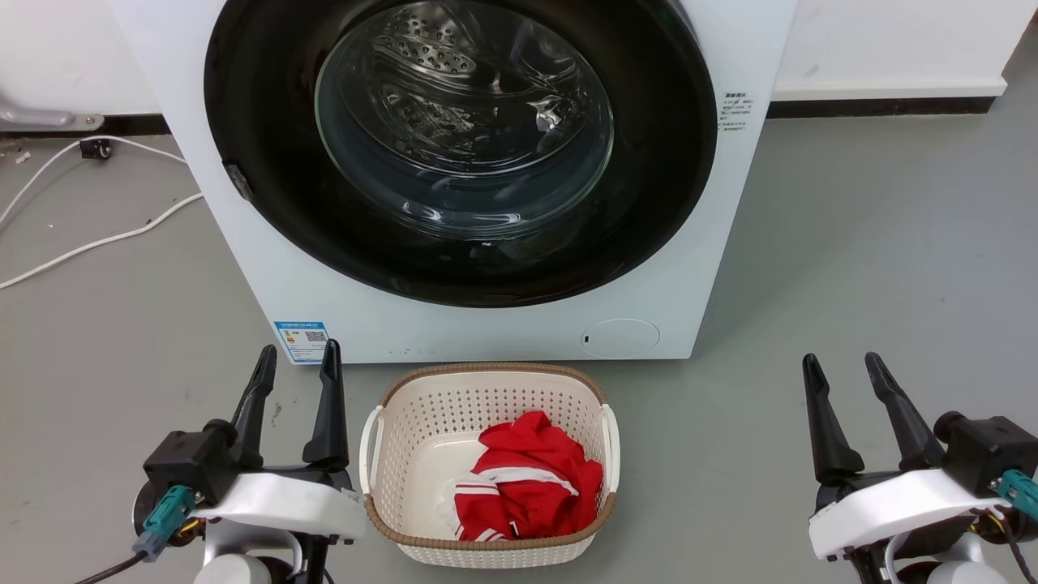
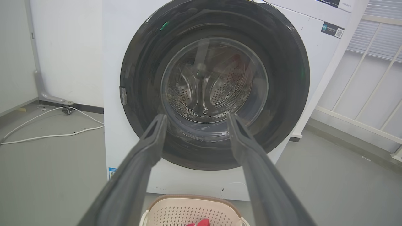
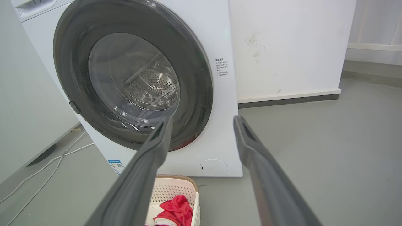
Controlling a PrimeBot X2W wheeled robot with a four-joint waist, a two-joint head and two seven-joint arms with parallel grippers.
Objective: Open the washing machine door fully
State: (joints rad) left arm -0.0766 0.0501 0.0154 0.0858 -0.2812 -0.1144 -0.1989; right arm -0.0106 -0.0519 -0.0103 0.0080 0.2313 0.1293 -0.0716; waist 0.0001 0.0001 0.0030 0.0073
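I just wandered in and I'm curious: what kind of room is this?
Likely a plain laundry area: a big white front-loading washing machine with a closed glossy black round door, a cream perforated laundry basket holding red clothing, and a bare grey floor.

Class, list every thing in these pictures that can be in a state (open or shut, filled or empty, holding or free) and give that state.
washing machine door: shut, flat against the washing machine
small round flap: shut
laundry basket: partly filled, holding a red and white garment
left gripper: open, holding nothing
right gripper: open, holding nothing
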